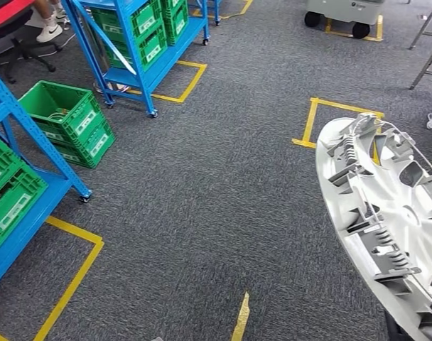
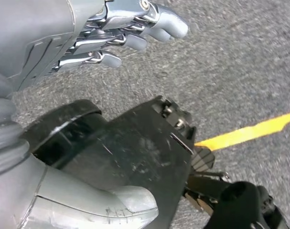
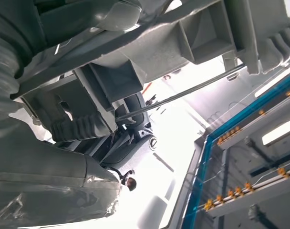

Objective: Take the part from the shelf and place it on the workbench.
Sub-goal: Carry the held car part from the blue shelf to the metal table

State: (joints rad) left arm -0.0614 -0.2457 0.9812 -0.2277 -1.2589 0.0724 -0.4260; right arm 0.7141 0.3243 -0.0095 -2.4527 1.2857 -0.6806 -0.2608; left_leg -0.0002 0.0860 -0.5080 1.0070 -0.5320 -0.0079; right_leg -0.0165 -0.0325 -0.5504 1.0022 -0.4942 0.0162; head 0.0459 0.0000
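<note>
**A:** Start on the left. What is there?

**B:** Blue shelves (image 1: 20,177) with green boxes (image 1: 69,121) in and near them. I will use the shelves as my marker. The left hand (image 2: 118,33) hangs low over the grey carpet (image 1: 203,177). Its fingers (image 2: 165,24) are a little apart and nothing is in them.

**A:** And in the middle?

**B:** Just carpet with yellow tape lines (image 1: 74,277). It is wide and bare, with lots of room to walk.

**A:** Where is the part?

**B:** The part (image 1: 380,213) is a big white plastic piece with ribs and holes. It is far to the right of the shelves, up off the floor. So it is off the shelf already.

**A:** Who holds it?

**B:** The right hand (image 3: 57,143) is tucked right under it, pressed against its ribs. I think that hand grips it. The left hand is well apart from it.

**A:** Which way does it point?

**B:** Its long side runs away from the robot, tipped up on one edge. One end hangs near the robot's body.

**A:** Where is the workbench?

**B:** I cannot see one. I guess the robot must turn and walk away from the shelves. The wide part could bump the shelf legs, so it should stay on the open carpet side.
</note>
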